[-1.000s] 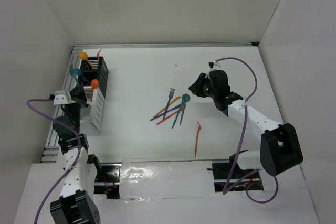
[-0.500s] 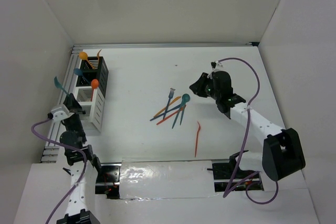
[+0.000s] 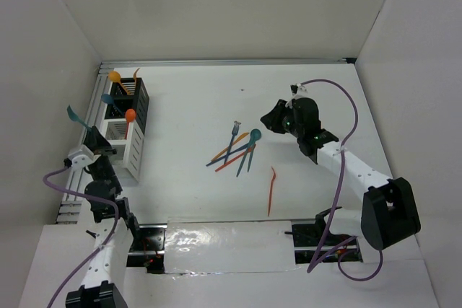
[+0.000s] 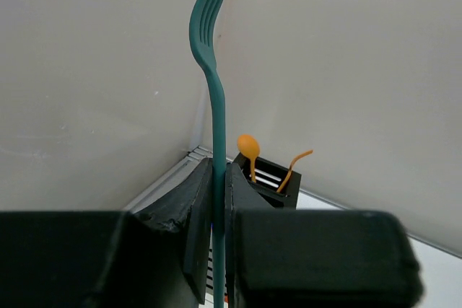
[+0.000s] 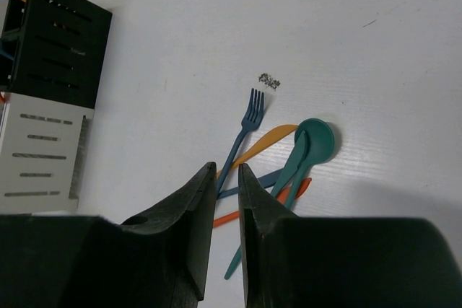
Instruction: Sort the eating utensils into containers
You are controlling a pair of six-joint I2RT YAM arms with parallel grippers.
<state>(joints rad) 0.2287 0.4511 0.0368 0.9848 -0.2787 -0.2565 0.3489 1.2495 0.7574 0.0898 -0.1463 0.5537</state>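
One teal fork [image 4: 216,99] is pinched tight in the left hand [image 4: 219,182], tines up, near the containers [image 3: 134,126]. Next, I think, it must move over a bin and let go. The right hand [image 5: 227,171], open a crack and empty, hangs above the other utensils [image 3: 238,151] on the bench [image 3: 188,99].

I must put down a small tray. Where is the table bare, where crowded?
Bare: the far strip behind the utensil pile, and between the bins and that pile. Crowded: around the pile, the lone orange utensil and the right claw.
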